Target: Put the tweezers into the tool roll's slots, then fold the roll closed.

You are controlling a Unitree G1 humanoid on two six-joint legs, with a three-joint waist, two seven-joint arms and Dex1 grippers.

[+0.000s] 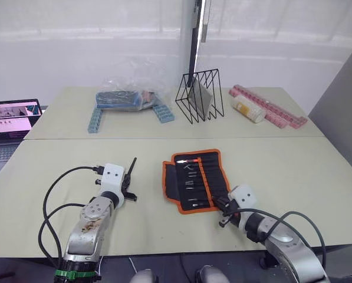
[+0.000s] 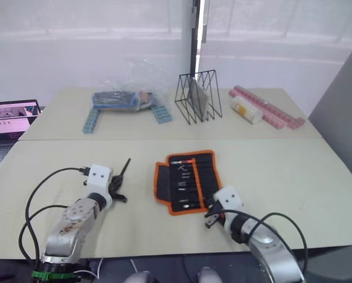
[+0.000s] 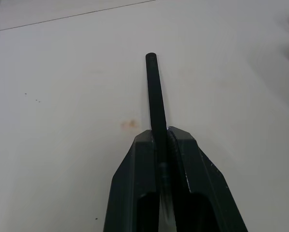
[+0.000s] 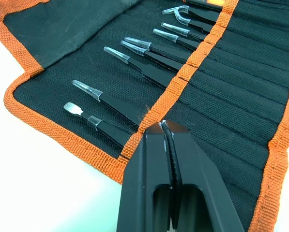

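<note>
— Where's the roll?
— Open flat on the worktop (image 1: pixel 293 171), mid-front; the roll (image 1: pixel 194 180) has tweezers (image 4: pixel 146 60) tucked in its slots (image 4: pixel 241 96).
— Your fingers?
— My left fingers (image 3: pixel 159 145) clamp one black tweezer (image 3: pixel 155 92) above the worktop. My right fingers (image 4: pixel 164 133) are pressed together at the roll's orange strip.

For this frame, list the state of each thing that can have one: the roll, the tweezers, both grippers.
tool roll: unfolded, lying open and flat on the table.
tweezers in the slots: seated in a row, capped tips sticking out.
tweezer in the left gripper: held clear of the roll, pointing out from the fingers.
left gripper: shut on that tweezer.
right gripper: shut, at the roll's near orange edge.
</note>
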